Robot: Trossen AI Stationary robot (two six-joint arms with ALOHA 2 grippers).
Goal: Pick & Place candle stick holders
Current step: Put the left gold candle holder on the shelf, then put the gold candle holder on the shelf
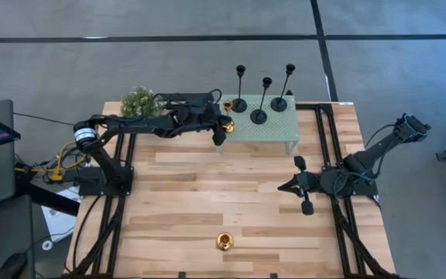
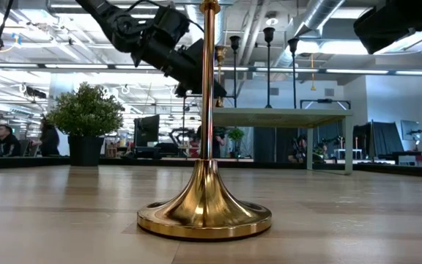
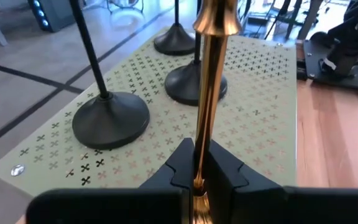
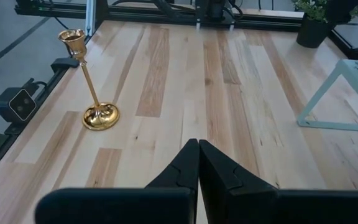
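My left gripper [image 1: 221,132] is shut on a gold candle stick holder [image 1: 228,116] at the left end of the pale green mesh stand [image 1: 273,128]. Three black holders [image 1: 239,105] [image 1: 259,116] [image 1: 279,103] stand by their round bases on the stand top, also seen in the left wrist view [image 3: 110,118]. A second gold holder [image 1: 224,242] stands upright on its base near the table's front edge, filling the low view [image 2: 205,198]. My right gripper [image 1: 283,186] is shut and empty over the table's right part. My left gripper pinches the gold holder's thin stem [image 3: 199,163] between its two fingers, low on the stem. The fingers come from the table's left, slanting down, and lie across the stem. The holder stands upright, its cup [image 3: 216,22] on top. The fingers partly hide its base; whether it rests on the stand I cannot tell.
A small green bushy plant [image 1: 140,102] in a dark pot stands at the far left, beside my left arm. The stand's legs [image 4: 347,93] reach down to the table at the back. Bare wooden boards [image 1: 207,194] lie between the stand and the front gold holder.
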